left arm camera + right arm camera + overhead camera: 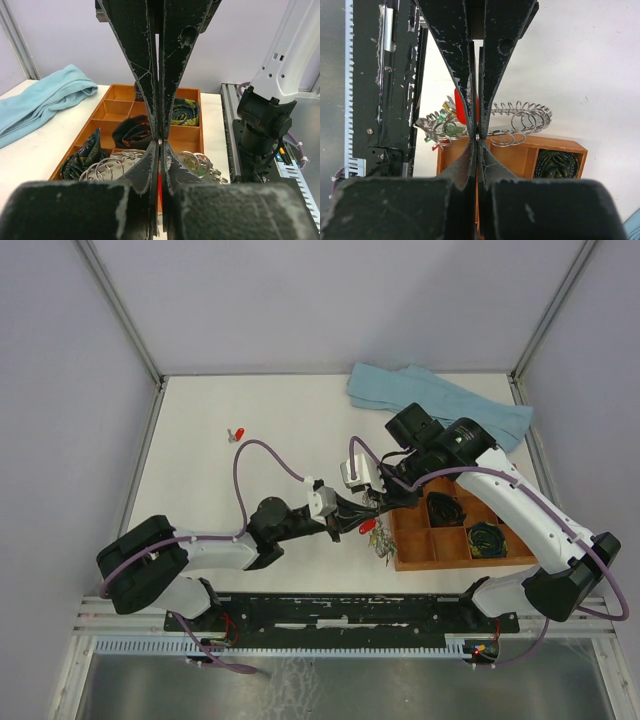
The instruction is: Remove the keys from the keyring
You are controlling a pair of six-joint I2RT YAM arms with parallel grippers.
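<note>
Keyring (520,117) hangs just off the left edge of the wooden tray (555,145), seen nearly edge-on, its long axis running crosswise to the right gripper (477,136). That gripper's jaws are clenched on the ring's wire near the middle. The keys (451,131), red and green heads, bunch at the end nearer the arm bases. The left gripper (159,141) comes in from the opposite side, tips pressed together on a glint of metal at the ring's fringe; whether loop or key shank cannot be told. It seems the nearer arm to the keys, so any pull would likely go toward its own side. One red key (240,433) lies well apart on the table
</note>
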